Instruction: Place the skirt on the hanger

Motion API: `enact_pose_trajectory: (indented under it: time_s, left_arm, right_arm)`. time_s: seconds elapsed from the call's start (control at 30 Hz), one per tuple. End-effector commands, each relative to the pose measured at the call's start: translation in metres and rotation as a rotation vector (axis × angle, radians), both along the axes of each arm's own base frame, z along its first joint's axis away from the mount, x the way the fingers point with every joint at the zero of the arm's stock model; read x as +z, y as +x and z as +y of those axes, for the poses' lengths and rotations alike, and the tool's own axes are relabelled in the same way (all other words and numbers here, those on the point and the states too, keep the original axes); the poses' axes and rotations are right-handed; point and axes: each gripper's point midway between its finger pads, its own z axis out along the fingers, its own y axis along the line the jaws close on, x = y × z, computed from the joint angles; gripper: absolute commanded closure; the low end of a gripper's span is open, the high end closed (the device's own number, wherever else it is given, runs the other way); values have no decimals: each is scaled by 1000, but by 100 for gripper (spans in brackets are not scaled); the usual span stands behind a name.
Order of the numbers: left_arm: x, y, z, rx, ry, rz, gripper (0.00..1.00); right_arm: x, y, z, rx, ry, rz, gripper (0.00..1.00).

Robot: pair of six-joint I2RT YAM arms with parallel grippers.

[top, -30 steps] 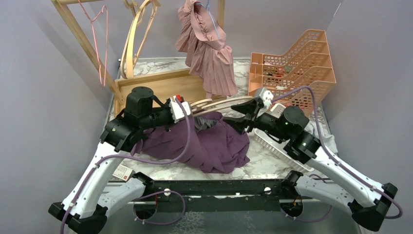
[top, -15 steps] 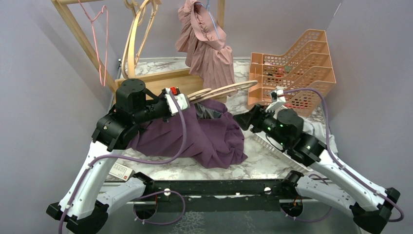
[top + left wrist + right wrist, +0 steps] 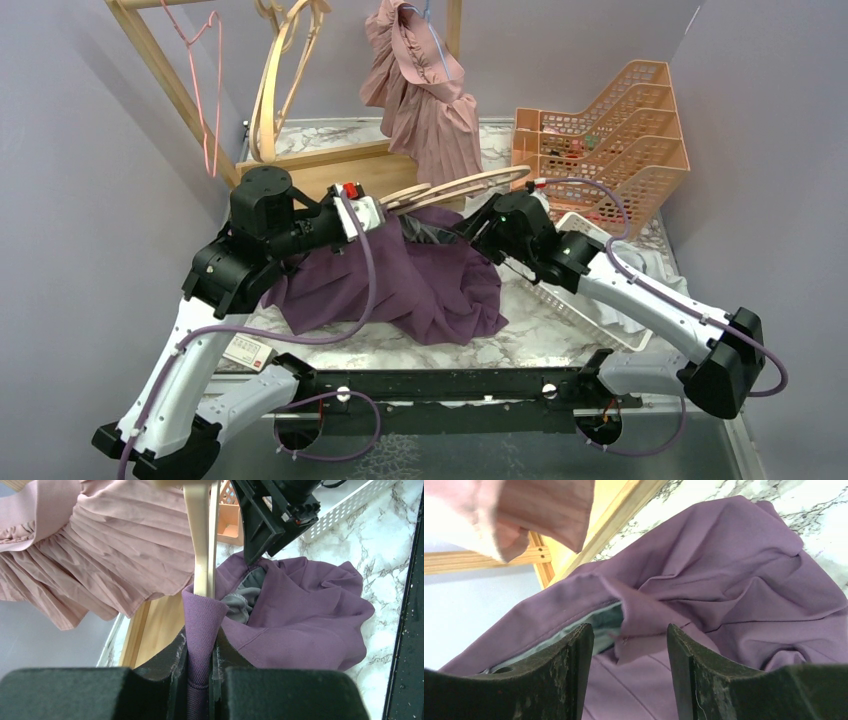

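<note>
L claw [image 3: 200, 647] pinches skirt [image 3: 300, 610] edge against hanger [image 3: 201, 545]; R claw [image 3: 629, 632], to its right, hangs open over skirt's waistband.

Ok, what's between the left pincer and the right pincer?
The bunched waistband of the purple fabric skirt, grey lining showing, with the pale curved wooden hanger running alongside. The top view shows it, the left wrist view closer.

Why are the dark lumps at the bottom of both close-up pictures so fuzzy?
Left wrist view: the left fingers sit right at the lens, so they blur, while skirt and hanger are sharp. Right wrist view: right fingers equally soft; the pink dress is partly washed out. Top view: evenly lit, crisp.
</note>
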Motion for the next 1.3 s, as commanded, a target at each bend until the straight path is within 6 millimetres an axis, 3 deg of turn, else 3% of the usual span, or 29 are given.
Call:
enact_pose_trajectory:
  time_s: [0.0,0.1,0.2,0.37,0.43,0.57,0.7,0.97,1.1,1.27]
  left_arm:
    - [42,-5,8,26,-75,-151,100]
    - [43,-4,12,47,-74,-159,100]
    - [44,-5,14,59,-74,-162,100]
    - [26,-5,21,88,-45,-131,100]
    - [18,-9,24,92,-29,-116,100]
    - [-2,-18,25,76,-3,-53,100]
    - [-19,-30,24,43,11,18,100]
    - [-64,-41,31,43,100,152,100]
    - [-82,-44,32,42,135,223,100]
    - [-91,-34,37,106,157,261,100]
  right_arm:
    - [-26,1,-9,-88,-37,77,41]
    - [-48,-6,-9,-72,-67,133,46]
    - [-62,-12,-18,-76,-107,160,61]
    - [-62,-13,-59,-119,-264,97,82]
    - [-52,-6,-76,-84,-317,9,91]
    - [-16,6,-102,-15,-381,-192,96]
    - [15,16,-115,59,-459,-304,99]
    - [54,23,-128,97,-551,-365,99]
    - [74,23,-123,152,-567,-425,99]
    - [89,10,-96,339,-510,-477,99]
